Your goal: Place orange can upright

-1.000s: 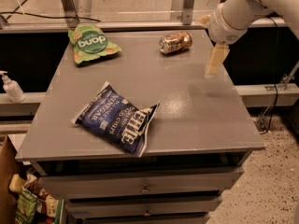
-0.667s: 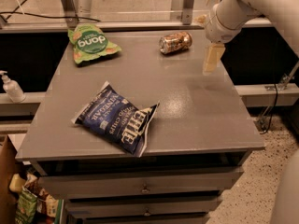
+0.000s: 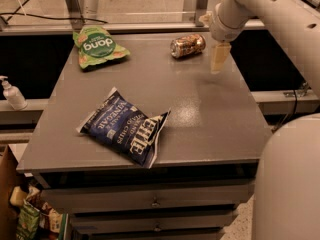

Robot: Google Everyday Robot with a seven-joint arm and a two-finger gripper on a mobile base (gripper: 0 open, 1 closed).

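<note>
one orange can (image 3: pixel 187 45) lying, two bags (image 3: pixel 100 47) (image 3: pixel 125 127), pincer (image 3: pixel 220 59) beside can.

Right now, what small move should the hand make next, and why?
Probably a short shift of the hand to the left, toward the orange can. The can lies on its side near the far edge of the table, and the hand hangs just to the right of it, not touching it.

Reaches in from upper right with white arm (image 3: pixel 272 14), bent down-left into thick wrist (image 3: pixel 227 19). Holds tan gripper (image 3: pixel 219 59) pointing down, upper right of centre. Fills lower right corner with rounded body (image 3: pixel 290 184).
</note>
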